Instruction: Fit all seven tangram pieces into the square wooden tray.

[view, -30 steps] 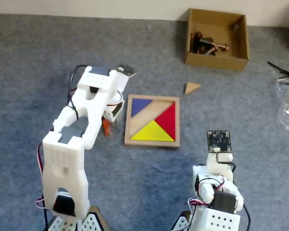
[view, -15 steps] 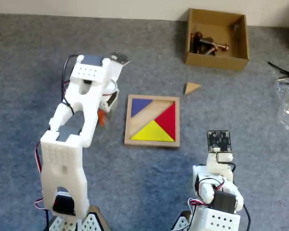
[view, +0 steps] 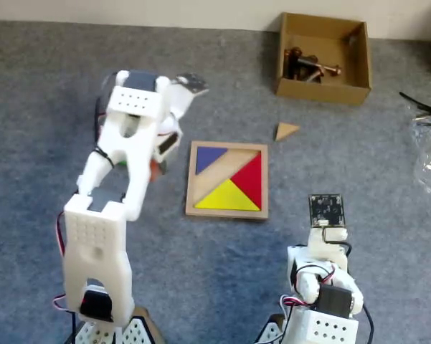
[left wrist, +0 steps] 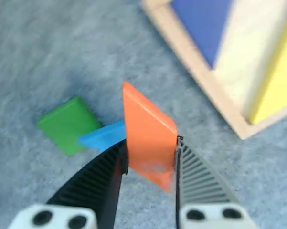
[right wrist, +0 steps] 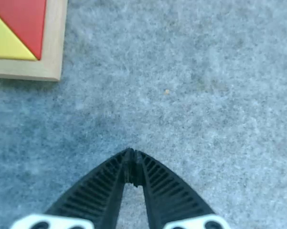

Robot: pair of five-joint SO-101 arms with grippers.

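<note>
The square wooden tray (view: 191, 180) lies mid-table with a blue piece (view: 208, 158), a red triangle (view: 249, 176) and a yellow triangle (view: 229, 196) in it. My left gripper (left wrist: 148, 160) is shut on an orange piece (left wrist: 148, 133), held above the carpet just left of the tray (left wrist: 200, 81). Below it lie a green square (left wrist: 67, 125) and a light blue piece (left wrist: 102, 136). A plain wooden triangle (view: 286, 130) rests on the carpet beyond the tray's far right corner. My right gripper (right wrist: 132, 177) is shut and empty, over bare carpet near the tray's corner (right wrist: 47, 71).
A cardboard box (view: 323, 87) holding metal parts stands at the back right. Clear plastic wrap and cables (view: 430, 143) lie at the right edge. Grey carpet covers the table around the tray.
My left arm has lifted with the orange piece in it. The right arm has kept still.
</note>
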